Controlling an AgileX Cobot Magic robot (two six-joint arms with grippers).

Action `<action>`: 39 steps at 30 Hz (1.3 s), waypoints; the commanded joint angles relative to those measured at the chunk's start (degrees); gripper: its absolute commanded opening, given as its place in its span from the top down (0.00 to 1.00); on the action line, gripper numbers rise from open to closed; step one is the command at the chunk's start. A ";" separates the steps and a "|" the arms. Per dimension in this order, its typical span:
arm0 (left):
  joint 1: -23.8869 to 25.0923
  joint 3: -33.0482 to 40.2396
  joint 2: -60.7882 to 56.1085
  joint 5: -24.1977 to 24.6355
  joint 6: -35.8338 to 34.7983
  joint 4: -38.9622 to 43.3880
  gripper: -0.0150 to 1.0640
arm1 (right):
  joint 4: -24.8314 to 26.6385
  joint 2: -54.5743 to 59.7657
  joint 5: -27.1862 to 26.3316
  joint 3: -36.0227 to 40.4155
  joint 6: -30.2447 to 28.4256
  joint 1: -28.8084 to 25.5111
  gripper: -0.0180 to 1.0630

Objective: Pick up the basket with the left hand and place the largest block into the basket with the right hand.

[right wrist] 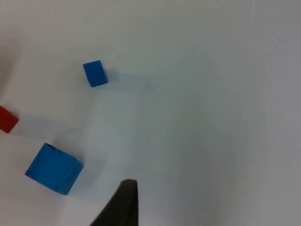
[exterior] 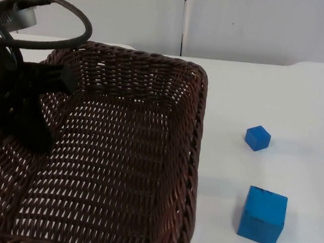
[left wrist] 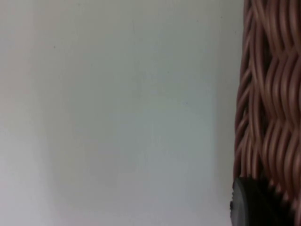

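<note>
A dark brown wicker basket hangs close under the top camera, over the table's left half. My left gripper is shut on its left rim; the wicker wall sits against one black fingertip in the left wrist view. The largest block, a blue cube, rests on the white table to the right of the basket. In the right wrist view the same cube lies apart from the right gripper's one visible fingertip, which hovers above the table.
A small blue cube sits behind the large one, also seen from the right wrist. A red block lies to the left of the two blue cubes. The grey partition wall closes off the table's far side.
</note>
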 commanded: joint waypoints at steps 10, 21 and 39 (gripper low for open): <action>-0.06 0.07 -0.77 -0.04 -0.12 -1.76 0.99 | 15.29 6.45 -1.47 -0.49 -13.18 -0.20 0.01; -0.06 0.07 -0.77 -0.04 -0.12 -1.76 0.99 | 13.90 10.38 -4.90 -0.49 -14.47 10.04 0.01; -0.06 0.07 -0.77 -0.04 -0.12 -1.37 0.99 | 5.67 31.09 -15.72 -0.49 -21.43 29.65 0.01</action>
